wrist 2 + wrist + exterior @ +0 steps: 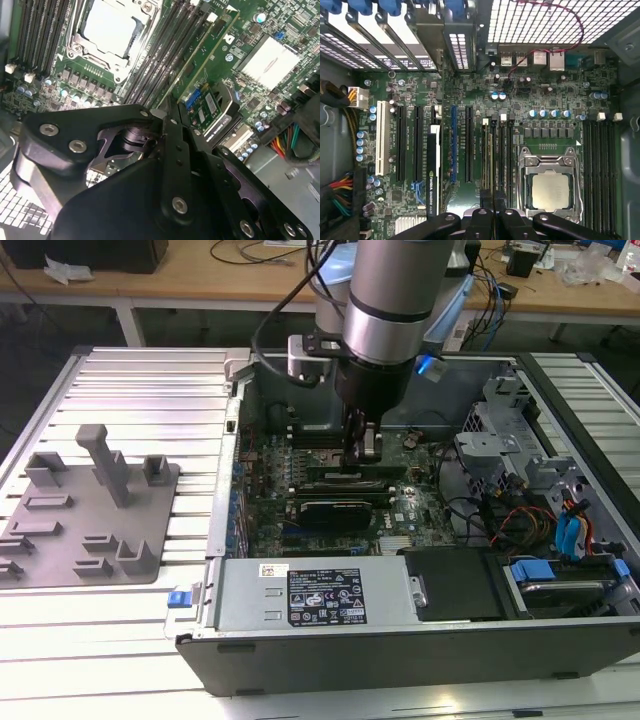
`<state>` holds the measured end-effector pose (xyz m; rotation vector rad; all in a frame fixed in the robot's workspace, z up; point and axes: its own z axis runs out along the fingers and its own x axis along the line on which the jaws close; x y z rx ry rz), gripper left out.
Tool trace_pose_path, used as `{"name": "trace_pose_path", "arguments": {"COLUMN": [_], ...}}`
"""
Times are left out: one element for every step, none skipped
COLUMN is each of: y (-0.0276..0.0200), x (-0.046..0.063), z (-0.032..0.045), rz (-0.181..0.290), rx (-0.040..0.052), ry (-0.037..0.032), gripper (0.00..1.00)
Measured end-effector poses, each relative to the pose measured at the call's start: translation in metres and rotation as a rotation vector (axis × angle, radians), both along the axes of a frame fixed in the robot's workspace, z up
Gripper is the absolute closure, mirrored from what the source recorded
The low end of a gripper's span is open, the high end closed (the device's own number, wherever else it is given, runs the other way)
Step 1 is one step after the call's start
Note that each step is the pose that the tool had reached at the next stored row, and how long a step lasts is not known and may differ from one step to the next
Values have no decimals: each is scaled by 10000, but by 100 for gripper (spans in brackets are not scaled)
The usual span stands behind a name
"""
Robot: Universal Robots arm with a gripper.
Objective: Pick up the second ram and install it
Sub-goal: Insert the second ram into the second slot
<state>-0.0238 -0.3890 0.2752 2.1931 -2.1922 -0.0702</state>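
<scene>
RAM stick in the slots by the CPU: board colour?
Green. The RAM stick shows best in the second wrist view.

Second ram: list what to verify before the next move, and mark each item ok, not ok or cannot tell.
1. The gripper is down inside the computer case, at the memory slots beside the processor: ok.
2. Its fingers are close together: ok.
3. The second ram is clamped rather than merely touched: cannot tell.
4. The second ram runs parallel to the memory slots in the second wrist view: ok.
5. The second ram is pushed fully home in its slot: cannot tell.
</scene>
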Motion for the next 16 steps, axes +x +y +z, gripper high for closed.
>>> {"name": "trace_pose_path", "arguments": {"y": [0, 3, 11, 18, 20, 23, 26, 27, 28, 32, 40, 46, 47, 49, 50, 50], "x": [0, -1, 1, 0, -1, -5, -9, -11, -12, -13, -20, -26, -28, -29, -29, -29], "z": [-15, -29, -40, -49, -53, -58, -63, -65, -66, -68, -71, -75, -78, -80, -80, -81], "rz": [0, -2, 1, 0, -1, -2, -1, -1, 0, 0, -1, -2, -1, 0, 1, -1], "rx": [9, 60, 91, 107, 109, 109, 108, 109, 109, 109, 110, 111, 111, 109, 108, 109], "ry": [0, 0, 0, -1, -1, 0, 0, 0, 0, 0, -1, -4, -5, -4, -3, -4], "gripper": [91, 91, 91, 91, 91, 91, 91, 91, 91, 91, 91, 91, 91, 91, 91, 91]}}
